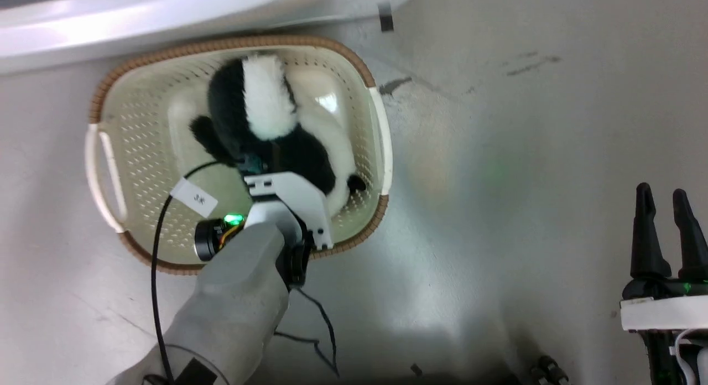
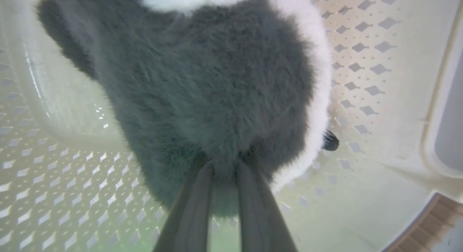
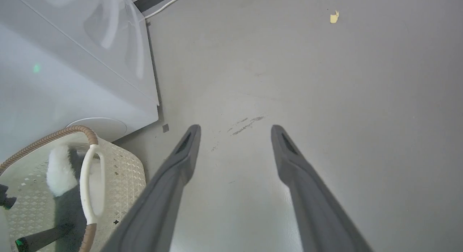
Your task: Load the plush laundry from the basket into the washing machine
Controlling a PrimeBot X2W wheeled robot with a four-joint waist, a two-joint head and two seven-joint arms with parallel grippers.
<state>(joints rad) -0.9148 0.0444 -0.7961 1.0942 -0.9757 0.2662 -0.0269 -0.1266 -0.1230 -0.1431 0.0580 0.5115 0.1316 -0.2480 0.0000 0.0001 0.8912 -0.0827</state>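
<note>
White washing machine [image 1: 110, 25], cream basket [image 1: 232, 42] just before it, plush laundry [image 1: 265, 97] lying inside on the basket's bottom.
The basket stands on the grey floor [image 1: 525, 152]. The left gripper [image 2: 224, 168] reaches down into it, fingers drawn nearly together, their tips sunk in the black fur and pinching it. The right gripper [image 3: 235, 132] hangs well apart over bare floor, fingers spread wide, holding nothing.
</note>
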